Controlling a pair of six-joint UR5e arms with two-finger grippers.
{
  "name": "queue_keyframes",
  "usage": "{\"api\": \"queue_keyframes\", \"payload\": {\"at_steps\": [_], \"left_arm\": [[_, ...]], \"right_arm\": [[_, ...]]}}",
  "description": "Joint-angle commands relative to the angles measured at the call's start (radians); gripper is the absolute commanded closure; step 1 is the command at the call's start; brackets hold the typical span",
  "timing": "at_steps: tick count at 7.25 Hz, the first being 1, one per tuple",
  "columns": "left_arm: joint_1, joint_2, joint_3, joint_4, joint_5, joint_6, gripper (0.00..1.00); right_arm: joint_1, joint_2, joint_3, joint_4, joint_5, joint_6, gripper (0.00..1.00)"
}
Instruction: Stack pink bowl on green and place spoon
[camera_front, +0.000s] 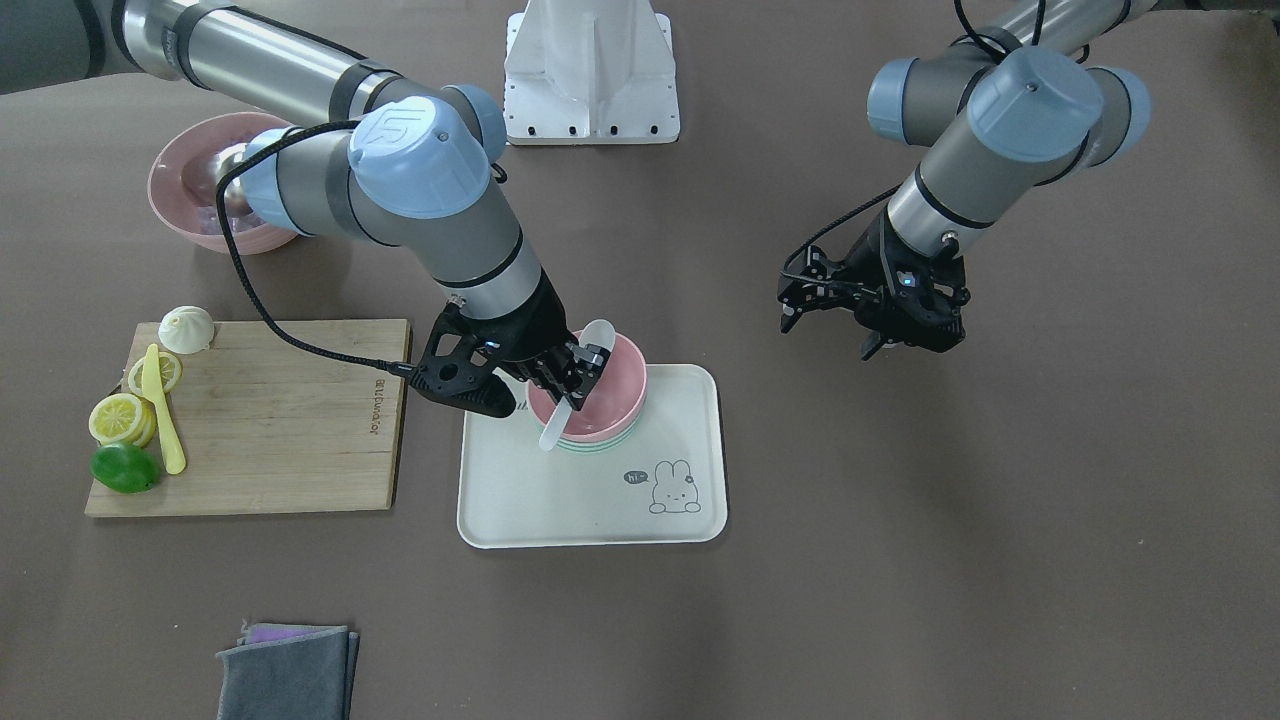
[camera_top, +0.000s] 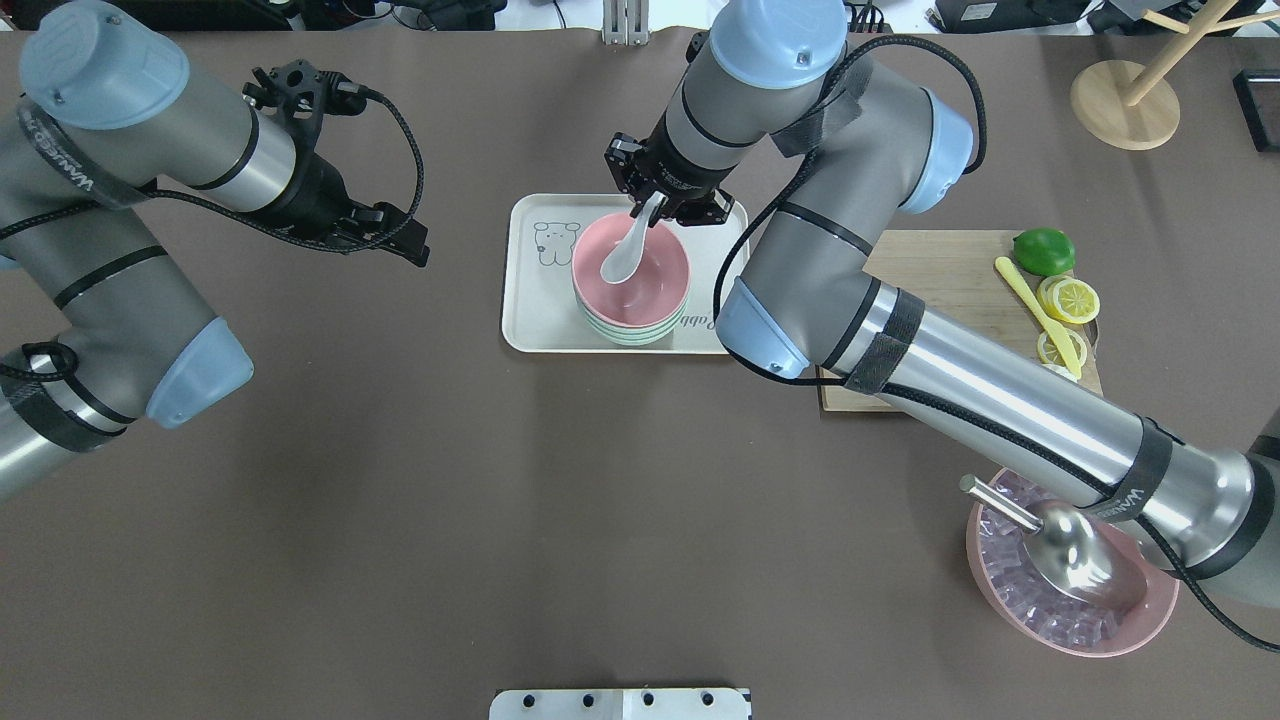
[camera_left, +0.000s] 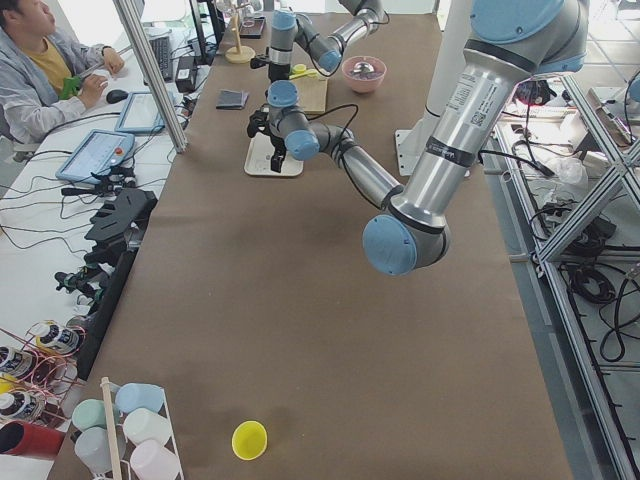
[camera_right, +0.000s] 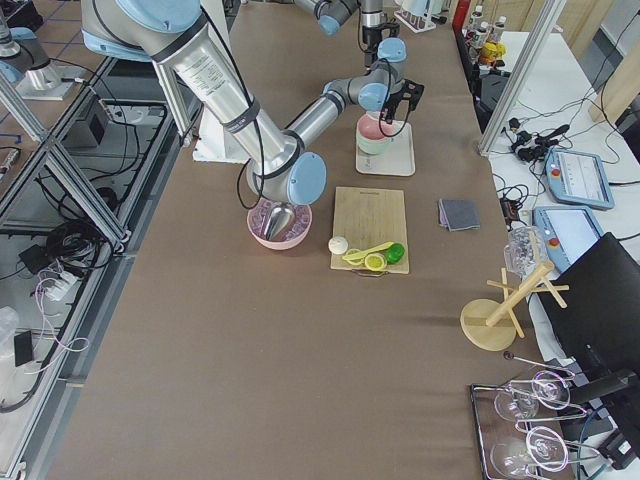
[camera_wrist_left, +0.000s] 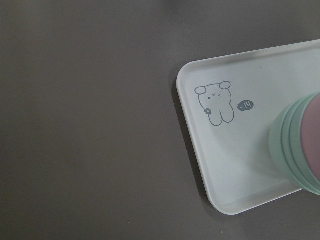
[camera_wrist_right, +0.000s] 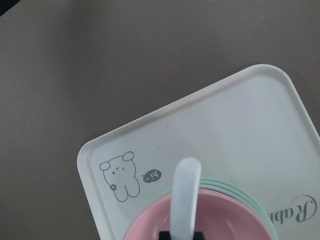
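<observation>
The pink bowl (camera_front: 618, 392) sits nested in the green bowl (camera_front: 592, 447) on the white tray (camera_front: 560, 500). Both bowls also show in the overhead view, pink (camera_top: 655, 290) over green (camera_top: 625, 335). My right gripper (camera_front: 582, 368) is shut on the handle of a white spoon (camera_front: 553, 425), tilted, with its scoop above the pink bowl (camera_top: 615, 265). The right wrist view shows the spoon's handle end (camera_wrist_right: 186, 185) over the pink bowl's rim. My left gripper (camera_front: 827, 338) is open and empty above the bare table, off to the side of the tray (camera_top: 535, 300).
A wooden cutting board (camera_front: 290, 420) with lemon slices, a lime (camera_front: 125, 468) and a yellow knife lies beside the tray. A second pink bowl (camera_top: 1070, 570) with ice and a metal scoop sits under my right arm. A grey cloth (camera_front: 290, 670) lies at the operators' edge.
</observation>
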Motion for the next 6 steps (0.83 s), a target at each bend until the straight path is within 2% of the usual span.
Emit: {"api": "queue_keyframes", "payload": {"at_steps": [1, 2, 3, 4, 5, 6], "left_arm": [[-0.024, 0.005, 0.0, 0.008, -0.003, 0.0, 0.03], [-0.048, 0.047, -0.009, 0.008, -0.007, 0.032, 0.03], [-0.117, 0.116, -0.021, 0.011, -0.06, 0.162, 0.03], [-0.233, 0.197, -0.021, 0.011, -0.152, 0.338, 0.03], [-0.349, 0.298, -0.014, 0.011, -0.223, 0.56, 0.03], [-0.442, 0.347, 0.037, 0.018, -0.243, 0.718, 0.03]], "right_arm": [[0.109, -0.176, 0.142, -0.004, 0.121, -0.13, 0.0], [0.257, -0.326, 0.203, -0.01, 0.271, -0.335, 0.0], [0.403, -0.448, 0.193, -0.013, 0.351, -0.612, 0.0], [0.526, -0.546, 0.142, -0.013, 0.373, -0.906, 0.0], [0.635, -0.587, 0.056, -0.013, 0.404, -1.123, 0.0], [0.71, -0.623, -0.001, -0.013, 0.406, -1.289, 0.0]]}}
